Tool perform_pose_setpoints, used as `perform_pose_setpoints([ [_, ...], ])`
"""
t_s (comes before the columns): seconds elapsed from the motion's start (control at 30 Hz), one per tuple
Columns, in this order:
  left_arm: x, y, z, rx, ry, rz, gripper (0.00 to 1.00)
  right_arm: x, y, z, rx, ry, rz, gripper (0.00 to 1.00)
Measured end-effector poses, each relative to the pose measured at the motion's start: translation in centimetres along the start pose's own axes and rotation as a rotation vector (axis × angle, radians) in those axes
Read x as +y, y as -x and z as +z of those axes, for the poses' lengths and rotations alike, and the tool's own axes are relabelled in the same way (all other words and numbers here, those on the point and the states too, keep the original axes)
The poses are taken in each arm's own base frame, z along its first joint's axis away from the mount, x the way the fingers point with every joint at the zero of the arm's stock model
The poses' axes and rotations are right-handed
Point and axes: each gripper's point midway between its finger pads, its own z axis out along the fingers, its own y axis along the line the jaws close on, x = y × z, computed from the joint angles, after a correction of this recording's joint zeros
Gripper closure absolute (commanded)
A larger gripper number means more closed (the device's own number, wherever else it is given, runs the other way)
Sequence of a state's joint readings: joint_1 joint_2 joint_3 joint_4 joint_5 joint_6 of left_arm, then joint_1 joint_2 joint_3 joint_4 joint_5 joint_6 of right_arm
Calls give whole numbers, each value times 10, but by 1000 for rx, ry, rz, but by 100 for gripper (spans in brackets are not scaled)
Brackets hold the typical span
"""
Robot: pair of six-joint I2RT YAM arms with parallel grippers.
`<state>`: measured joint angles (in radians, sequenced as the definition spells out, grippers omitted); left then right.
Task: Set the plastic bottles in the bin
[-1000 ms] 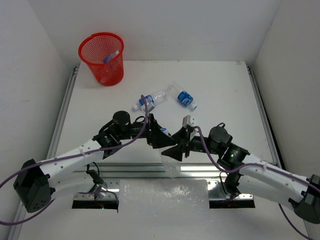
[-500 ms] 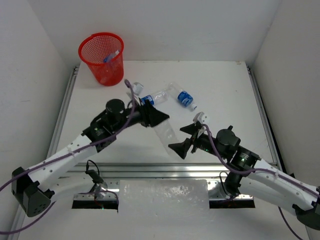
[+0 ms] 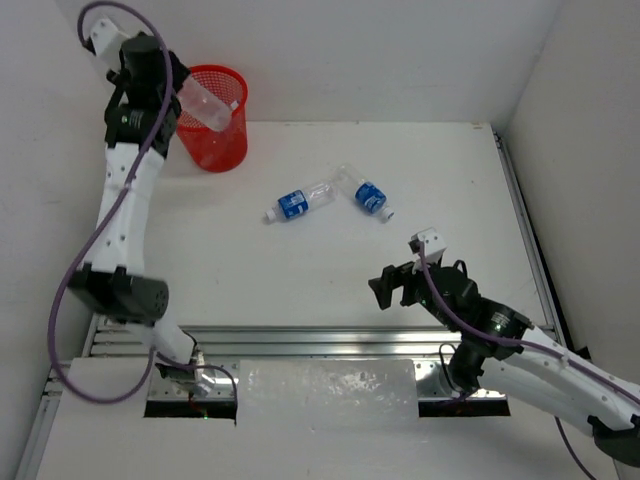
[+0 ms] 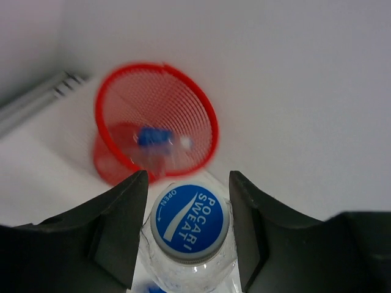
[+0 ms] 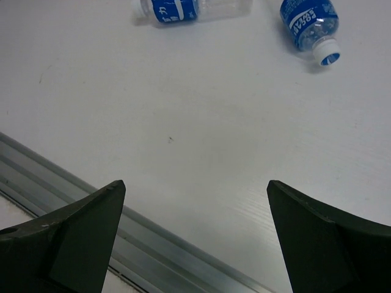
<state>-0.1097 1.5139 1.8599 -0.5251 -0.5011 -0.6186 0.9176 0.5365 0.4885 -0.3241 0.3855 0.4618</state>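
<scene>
My left gripper is raised high at the far left, shut on a clear unlabelled plastic bottle that hangs tilted over the rim of the red mesh bin. In the left wrist view the bottle's blue cap sits between my fingers, and the bin below holds a blue-labelled bottle. Two blue-labelled bottles lie on the table's middle; the right wrist view shows them as one bottle and another. My right gripper hovers open and empty near the front right.
A metal rail runs along the table's near edge, just below the right gripper. White walls close in the table on three sides; the bin stands in the far-left corner against them.
The left arm has swung from the table's near middle up to the bin, carrying the clear bottle. The right gripper has opened off that bottle and drawn back to the right.
</scene>
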Motion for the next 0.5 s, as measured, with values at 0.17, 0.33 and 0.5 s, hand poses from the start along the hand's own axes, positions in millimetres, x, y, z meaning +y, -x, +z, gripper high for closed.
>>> perform_pose_setpoints([
  [0.17,11,41,106,-151,169,48,94,1,-18,6,85,-11,10,1],
  [0.33,57,-2,160,-117,279,203,1,9,-25,4,128,29,23,1],
  [0.5,66,-18,204,-103,231,227,0,19,-30,4,161,77,24,1],
])
